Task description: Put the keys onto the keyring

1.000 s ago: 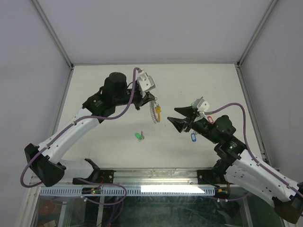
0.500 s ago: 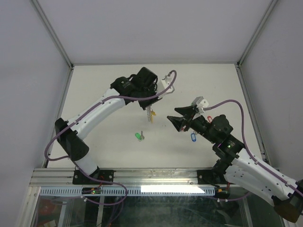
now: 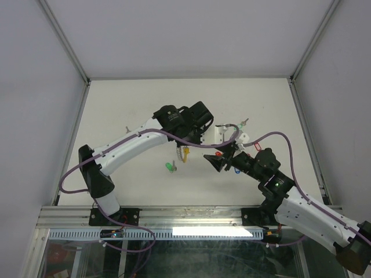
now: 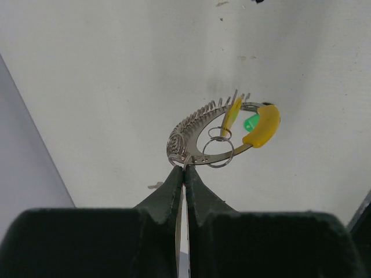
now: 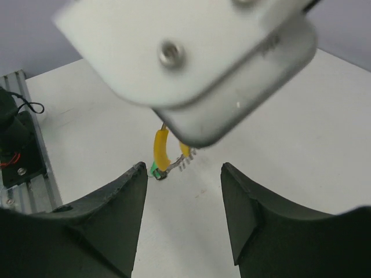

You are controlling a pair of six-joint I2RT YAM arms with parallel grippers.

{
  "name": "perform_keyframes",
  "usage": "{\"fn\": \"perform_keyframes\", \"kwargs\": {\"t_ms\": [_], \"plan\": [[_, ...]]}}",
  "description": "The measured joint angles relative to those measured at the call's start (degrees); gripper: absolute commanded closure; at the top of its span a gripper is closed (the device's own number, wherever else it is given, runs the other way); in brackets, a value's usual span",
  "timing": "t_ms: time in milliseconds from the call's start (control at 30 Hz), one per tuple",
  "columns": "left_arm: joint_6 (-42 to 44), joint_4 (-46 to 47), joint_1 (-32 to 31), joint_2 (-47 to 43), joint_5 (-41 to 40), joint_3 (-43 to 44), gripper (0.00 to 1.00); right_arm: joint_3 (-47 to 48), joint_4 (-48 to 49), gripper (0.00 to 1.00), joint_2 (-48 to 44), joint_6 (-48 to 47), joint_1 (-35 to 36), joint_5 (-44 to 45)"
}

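Where the left arm reaches in from the near left corner over the white table, a small silver key with a green oval plastic tag is seen lying flat on the surface, near the arm's tip and apart from it. Just to the right of that key, the left gripper is held above the table with its dark jaws pressed together on the silvery coiled metal keyring. The ring is pinched at its near end beside a small flat spiral, and it is lifted clear of the table. On the far side of the keyring a curved yellow segment is fitted. A yellow oval tag is hung on the ring wire by a small split ring.

Further right, the right gripper is pointed at the keyring from nearby, without touching it. Its two black fingers are set apart and nothing is gripped between them. Much of the right wrist view is filled by the blurred white housing of the left wrist. Beyond the right arm, a key with a red tag is seen on the table.
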Motion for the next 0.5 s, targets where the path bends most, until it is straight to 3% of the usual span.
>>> {"fn": "perform_keyframes", "kwargs": {"t_ms": [233,500], "plan": [[5.68,0.46,-0.76,-3.76,1.64,0.0,1.0,-5.11,4.72,0.46,-0.09,1.95,0.0,-6.75],[9.27,0.5,-0.76,-6.29,6.75,0.0,1.0,-10.95,13.22,0.45,-0.98,6.54,0.0,-7.43]]}}
